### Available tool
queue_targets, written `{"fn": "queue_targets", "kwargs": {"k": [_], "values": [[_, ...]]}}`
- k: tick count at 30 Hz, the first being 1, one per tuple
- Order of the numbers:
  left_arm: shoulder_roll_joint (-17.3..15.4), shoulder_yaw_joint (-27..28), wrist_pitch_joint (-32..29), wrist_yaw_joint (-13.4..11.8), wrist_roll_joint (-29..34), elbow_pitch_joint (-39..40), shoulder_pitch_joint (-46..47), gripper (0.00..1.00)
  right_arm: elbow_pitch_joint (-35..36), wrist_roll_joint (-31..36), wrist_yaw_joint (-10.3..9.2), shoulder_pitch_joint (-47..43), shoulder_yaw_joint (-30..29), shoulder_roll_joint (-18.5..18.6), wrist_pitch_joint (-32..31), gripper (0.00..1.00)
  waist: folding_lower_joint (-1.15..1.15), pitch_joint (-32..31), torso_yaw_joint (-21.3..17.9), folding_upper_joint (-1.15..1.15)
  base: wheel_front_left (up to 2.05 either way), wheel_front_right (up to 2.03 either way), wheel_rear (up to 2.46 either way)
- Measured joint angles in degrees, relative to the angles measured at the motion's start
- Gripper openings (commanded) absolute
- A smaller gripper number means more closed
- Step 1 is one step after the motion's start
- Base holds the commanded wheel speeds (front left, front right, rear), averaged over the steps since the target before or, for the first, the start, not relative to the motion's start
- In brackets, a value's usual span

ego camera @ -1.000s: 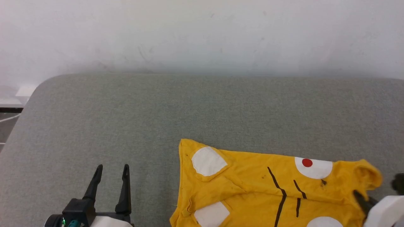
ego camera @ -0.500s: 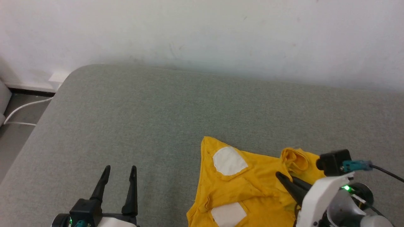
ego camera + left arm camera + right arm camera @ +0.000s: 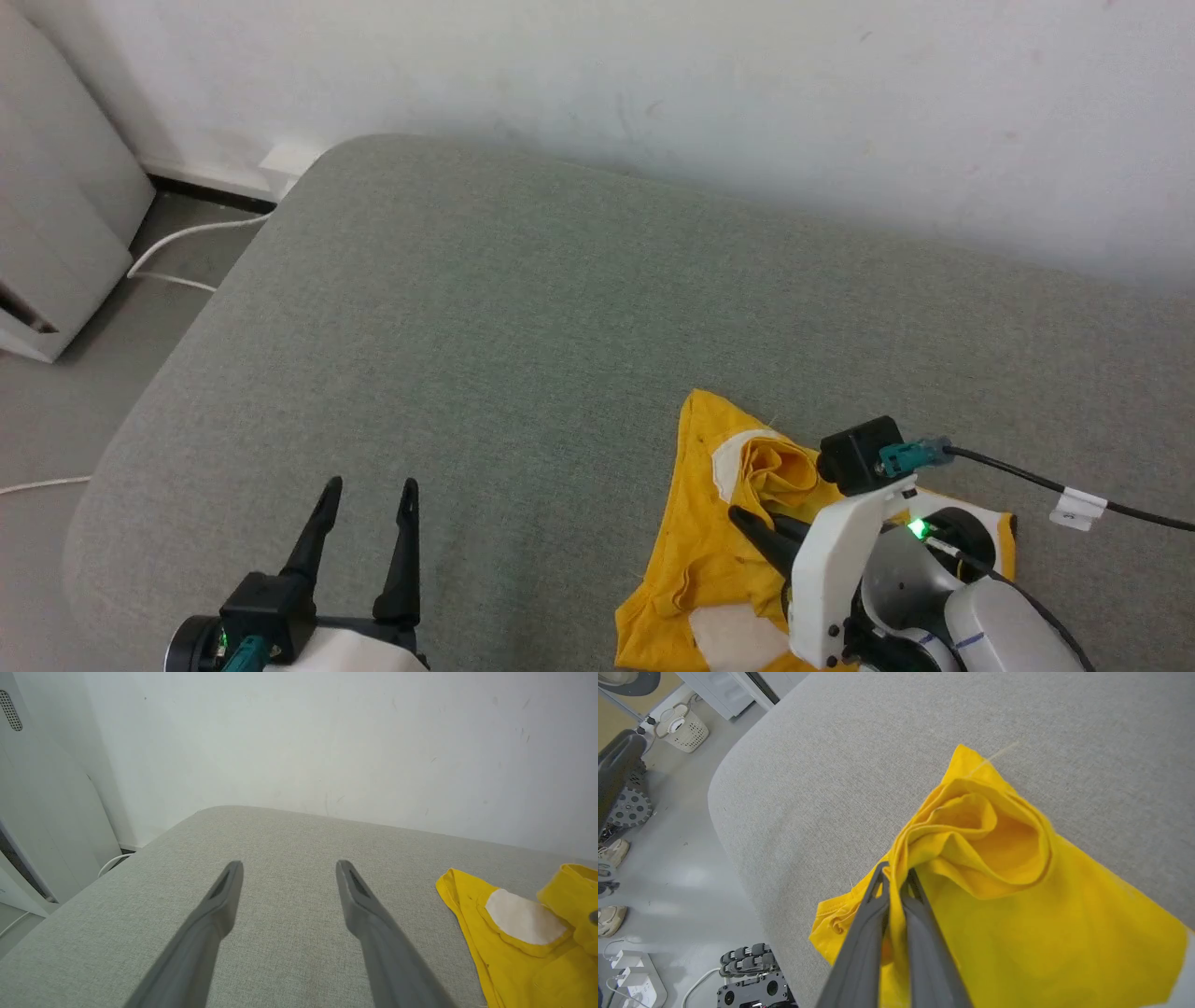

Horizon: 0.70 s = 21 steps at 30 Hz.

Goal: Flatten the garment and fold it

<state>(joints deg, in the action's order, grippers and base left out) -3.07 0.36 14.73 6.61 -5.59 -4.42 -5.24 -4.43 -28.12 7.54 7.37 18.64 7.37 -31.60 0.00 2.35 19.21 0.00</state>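
Pulled over itself since before, the soft bright yellow T-shirt with white patches (image 3: 691, 560) lies bunched on the wide grey fabric cushion (image 3: 523, 308) by a white wall (image 3: 653, 75). Now the right gripper (image 3: 744, 519) pinches its fold tight, and the white arm (image 3: 831, 579) hides part. Well apart, the left gripper (image 3: 370, 487) hovers, fingers spread wide.
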Motion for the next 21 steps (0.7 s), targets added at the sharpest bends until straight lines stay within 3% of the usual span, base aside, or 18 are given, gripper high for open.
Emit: {"fn": "queue_targets", "kwargs": {"k": [5, 6, 7, 15, 21], "values": [[0.0, -0.22, 0.0, 0.22, -0.47, -0.43, 0.1, 1.0, -7.2, 1.45, -0.01, 2.25, 0.29, -0.82, 2.58, 0.0, 0.0, 1.25, 1.97, 0.0, 0.0, 0.0, 0.0], [0.0, -0.22, 0.0, 0.4, -0.51, -0.46, 0.12, 1.0, -8.38, 1.57, 0.0, 2.62, 0.34, -1.23, 3.25, 0.35, 0.0, 1.52, 2.19, 0.0, 0.0, 0.0, 0.0], [0.0, -0.25, 0.0, 0.41, -0.52, -0.54, 0.12, 1.0, -9.38, 2.14, -0.01, 3.07, 0.75, -1.56, 4.07, 1.0, 0.0, 1.78, 2.36, 0.0, 0.0, 0.0, 0.0], [0.01, -0.11, 0.0, 0.4, -0.54, -0.49, 0.73, 1.0, -11.41, 0.19, 0.0, 6.05, 8.05, -2.92, 7.48, 1.0, 0.0, 2.03, 1.75, 0.0, 0.0, 0.0, 0.0], [0.01, 0.11, 0.0, 0.4, -0.27, -0.29, 0.8, 1.0, -10.83, 2.18, 0.0, 9.17, 8.28, 0.7, 12.56, 1.0, 0.0, 0.51, 0.05, 0.0, 0.0, 0.0, 0.0]]}}
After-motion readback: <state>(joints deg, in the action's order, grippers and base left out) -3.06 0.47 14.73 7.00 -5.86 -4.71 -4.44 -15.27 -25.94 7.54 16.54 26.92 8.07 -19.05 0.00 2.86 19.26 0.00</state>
